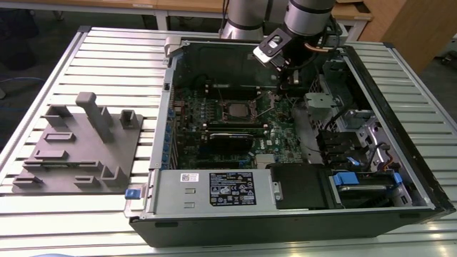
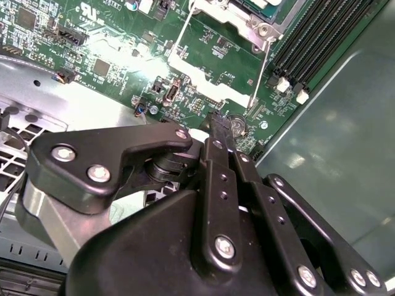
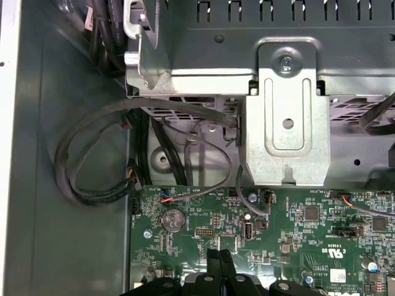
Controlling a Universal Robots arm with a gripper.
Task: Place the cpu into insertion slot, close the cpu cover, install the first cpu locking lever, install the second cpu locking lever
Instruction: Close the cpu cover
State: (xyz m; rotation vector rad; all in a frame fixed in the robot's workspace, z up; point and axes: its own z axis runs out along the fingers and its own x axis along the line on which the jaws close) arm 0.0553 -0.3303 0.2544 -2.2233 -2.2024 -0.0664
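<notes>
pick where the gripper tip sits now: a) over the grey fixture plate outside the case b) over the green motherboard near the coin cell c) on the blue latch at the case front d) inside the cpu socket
b: in the second wrist view the shut gripper points at the green motherboard, right beside the coin cell.

Note the slatted metal table point(image 1: 114, 53) in the exterior view. An open computer case point(image 1: 286, 230) lies flat on it. At 9 o'clock from the case, just beside it, rests a grey fixture plate point(image 1: 68, 182) with upright blocks.
</notes>
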